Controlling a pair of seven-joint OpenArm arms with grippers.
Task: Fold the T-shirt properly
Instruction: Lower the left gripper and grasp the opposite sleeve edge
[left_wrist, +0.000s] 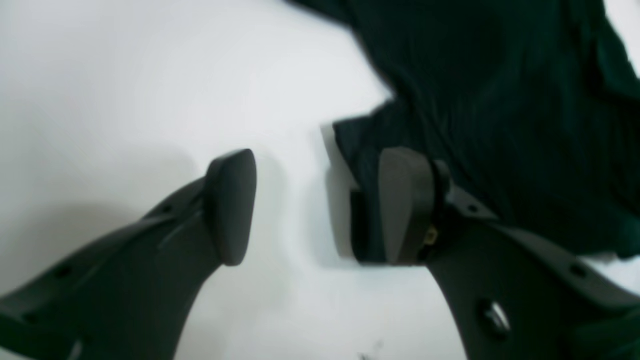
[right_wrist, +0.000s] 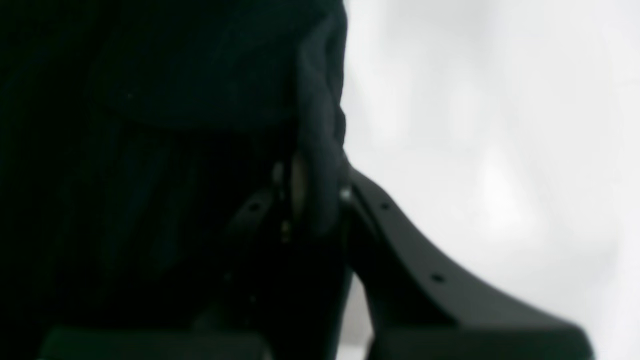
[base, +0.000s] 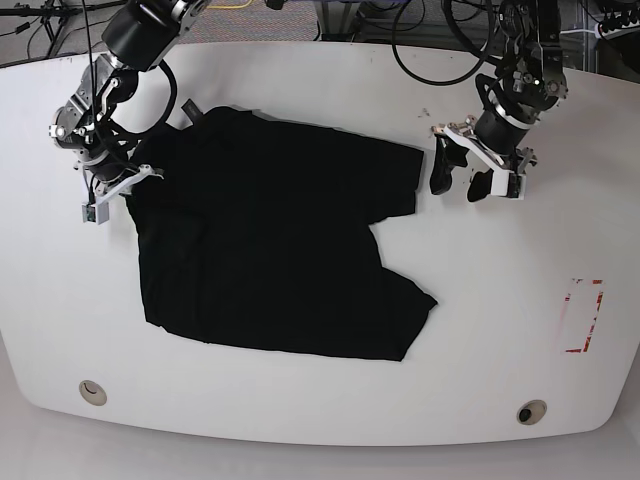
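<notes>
The black T-shirt (base: 280, 250) lies spread and wrinkled on the white table (base: 500, 300). My left gripper (base: 462, 180) hovers open just right of the shirt's right sleeve (base: 400, 180). In the left wrist view, the left gripper (left_wrist: 317, 200) has its fingers wide apart, and the T-shirt (left_wrist: 500, 100) has its sleeve edge lying by the right finger (left_wrist: 400, 205). At the shirt's left side my right gripper (base: 135, 180) is shut on the cloth. The right wrist view has the right gripper (right_wrist: 320, 200) pinching a fold of the T-shirt (right_wrist: 150, 125), which fills the left half.
Black cables (base: 430, 40) loop along the table's back edge. A red-marked rectangle (base: 583, 315) sits near the right edge. Two round holes (base: 92, 392) (base: 531, 411) lie near the front edge. Bare white table shows right of the shirt.
</notes>
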